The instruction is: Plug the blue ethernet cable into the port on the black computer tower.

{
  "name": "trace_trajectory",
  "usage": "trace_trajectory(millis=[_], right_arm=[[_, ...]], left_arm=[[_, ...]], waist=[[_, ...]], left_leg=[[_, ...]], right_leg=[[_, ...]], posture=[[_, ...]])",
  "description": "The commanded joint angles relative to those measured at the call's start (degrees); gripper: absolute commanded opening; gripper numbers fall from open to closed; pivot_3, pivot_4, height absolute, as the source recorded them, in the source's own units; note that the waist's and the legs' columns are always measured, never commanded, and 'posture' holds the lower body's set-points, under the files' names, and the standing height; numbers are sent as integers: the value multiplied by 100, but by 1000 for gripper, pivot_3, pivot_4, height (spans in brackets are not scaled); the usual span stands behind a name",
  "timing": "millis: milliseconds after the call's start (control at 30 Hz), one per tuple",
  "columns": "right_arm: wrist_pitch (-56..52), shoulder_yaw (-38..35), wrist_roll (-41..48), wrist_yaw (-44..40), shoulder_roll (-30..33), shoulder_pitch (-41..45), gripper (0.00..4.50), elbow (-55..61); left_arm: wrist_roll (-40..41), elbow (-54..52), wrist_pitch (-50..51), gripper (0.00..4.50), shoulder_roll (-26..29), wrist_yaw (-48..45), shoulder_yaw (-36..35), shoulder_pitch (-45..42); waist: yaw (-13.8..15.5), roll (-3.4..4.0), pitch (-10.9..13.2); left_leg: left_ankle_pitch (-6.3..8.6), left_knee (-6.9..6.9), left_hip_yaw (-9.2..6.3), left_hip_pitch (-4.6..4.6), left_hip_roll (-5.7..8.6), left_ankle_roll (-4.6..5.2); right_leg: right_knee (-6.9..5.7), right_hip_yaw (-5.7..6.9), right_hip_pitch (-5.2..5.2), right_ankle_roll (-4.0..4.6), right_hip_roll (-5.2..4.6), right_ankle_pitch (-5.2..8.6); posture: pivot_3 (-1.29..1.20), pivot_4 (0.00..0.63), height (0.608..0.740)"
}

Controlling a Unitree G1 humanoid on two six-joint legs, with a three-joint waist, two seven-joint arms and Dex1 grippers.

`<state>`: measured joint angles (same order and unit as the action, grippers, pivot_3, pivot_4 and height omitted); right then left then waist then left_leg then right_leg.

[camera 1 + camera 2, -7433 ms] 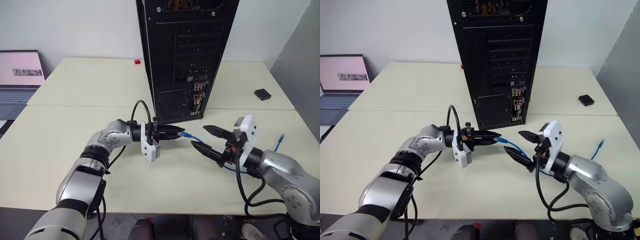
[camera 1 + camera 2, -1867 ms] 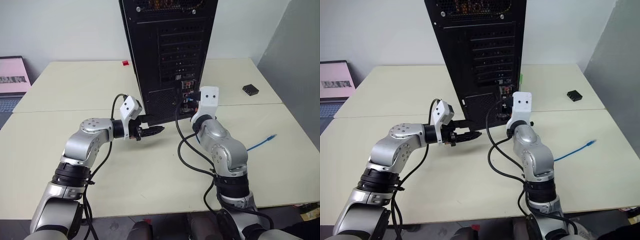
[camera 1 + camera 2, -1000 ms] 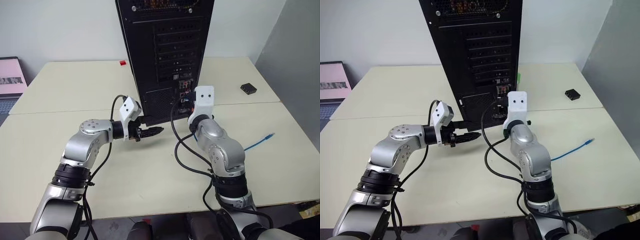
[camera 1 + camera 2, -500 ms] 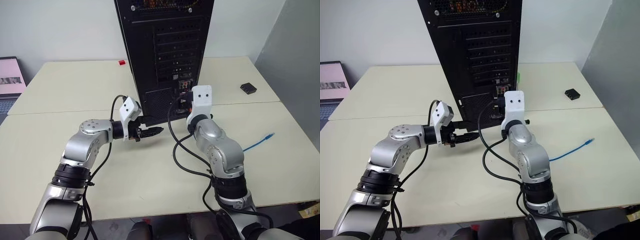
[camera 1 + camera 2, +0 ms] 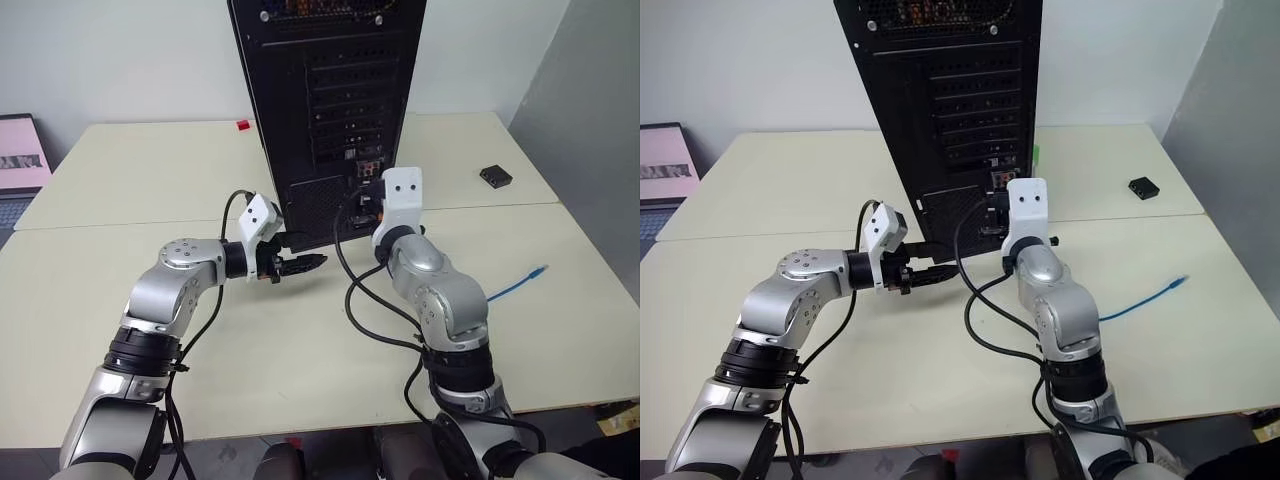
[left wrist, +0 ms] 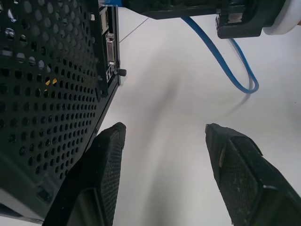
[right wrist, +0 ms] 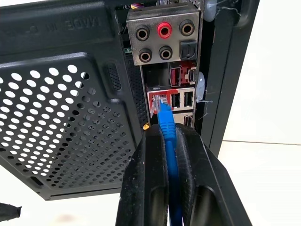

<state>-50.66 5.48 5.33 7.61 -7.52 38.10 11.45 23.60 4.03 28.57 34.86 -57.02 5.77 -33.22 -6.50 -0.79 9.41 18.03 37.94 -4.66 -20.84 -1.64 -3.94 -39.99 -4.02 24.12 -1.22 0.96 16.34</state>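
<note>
I have the right end effector (image 7: pixel 167 155) clamped on the blue ethernet cable (image 7: pixel 165 123) just behind its plug, which sits at the mouth of the port (image 7: pixel 160 100) low on the rear of the black computer tower (image 5: pixel 330 90); I can't tell whether it is seated. The rest of the cable trails right across the worktop (image 5: pixel 150 180). My left end effector (image 5: pixel 305 263) hangs open and empty just left of the tower's base. I judge this the insertion step: next, a straight push forward, keeping the plug square.
</note>
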Motion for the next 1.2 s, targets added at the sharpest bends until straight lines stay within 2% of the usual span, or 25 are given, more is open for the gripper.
trace_trajectory(millis=[33, 300, 633, 700, 733, 900, 967, 1000, 1067, 1200], right_arm=[[149, 62, 132, -223, -208, 611, 1, -10], [269, 36, 151, -258, -314, 835, 0, -302], [174, 35, 156, -346, -224, 726, 0, -210], [143, 38, 156, -362, -200, 658, 701, -129], [123, 35, 156, -360, -192, 628, 799, -87], [-89, 12, 174, -420, -54, 411, 1887, 302], [-333, -55, 205, -472, 57, 286, 2388, 667], [-460, -84, 219, -507, 112, 230, 2465, 847], [-745, -149, 293, -609, 254, 108, 2910, 1266], [-1429, -428, 604, -1027, 853, -230, 2910, 2266]], left_arm=[[-26, -211, -68, 2892, 22, -26, -116, -8], [-7, -267, -46, 2892, 16, 4, -133, 46], [-23, -205, -98, 2892, 8, -18, -136, 60], [-34, -182, -121, 2892, -3, -20, -127, 55], [-37, -174, -128, 2892, -5, -20, -126, 53], [-63, -150, -176, 2892, 10, -9, -153, 59], [-144, -169, -357, 2892, 40, 34, -198, 95], [-208, -174, -476, 2892, 55, 65, -210, 109], [-372, -138, -455, 2892, 133, 172, -174, 97], [-562, -78, -445, 2892, 333, 239, -228, 28]], waist=[[-10, 2, 2], [-81, 3, 3], [-144, 3, 3], [-145, 3, 3], [-138, 4, 3], [-89, 4, 4], [-50, 4, 4], [-23, 4, 4], [60, 4, 4], [172, 5, 5]], left_leg=[[0, 0, 0, 0, 0, 0], [0, -1, -1, 3, -3, 2], [-1, -1, -4, 3, -3, 3], [-1, -1, -4, 3, -3, 3], [-1, -1, -4, 2, -3, 3], [-1, -10, -10, -12, 0, 2], [-1, -10, -8, -18, 2, 1], [-1, -10, -8, -20, 3, 1], [-1, -10, -10, -20, 5, 0], [-1, -9, -15, -22, 8, 1]], right_leg=[[0, -1, 1, 0, 0, 0], [-1, -5, 3, 4, 0, -3], [-3, -4, 3, 6, 1, -4], [-3, -4, 3, 6, 1, -4], [-3, -4, 3, 6, 1, -4], [11, 7, 4, 5, -1, -2], [21, 6, 5, 3, -6, -2], [24, 7, 4, 3, -7, -2], [27, 9, 4, 3, -11, -2], [29, 16, 1, 2, -11, -1]], posture=[[0, 150, 740], [0, 150, 740], [0, 150, 740], [0, 150, 740], [0, 150, 740], [0, 150, 740], [0, 150, 740], [0, 150, 740], [0, 150, 740], [0, 150, 740]])
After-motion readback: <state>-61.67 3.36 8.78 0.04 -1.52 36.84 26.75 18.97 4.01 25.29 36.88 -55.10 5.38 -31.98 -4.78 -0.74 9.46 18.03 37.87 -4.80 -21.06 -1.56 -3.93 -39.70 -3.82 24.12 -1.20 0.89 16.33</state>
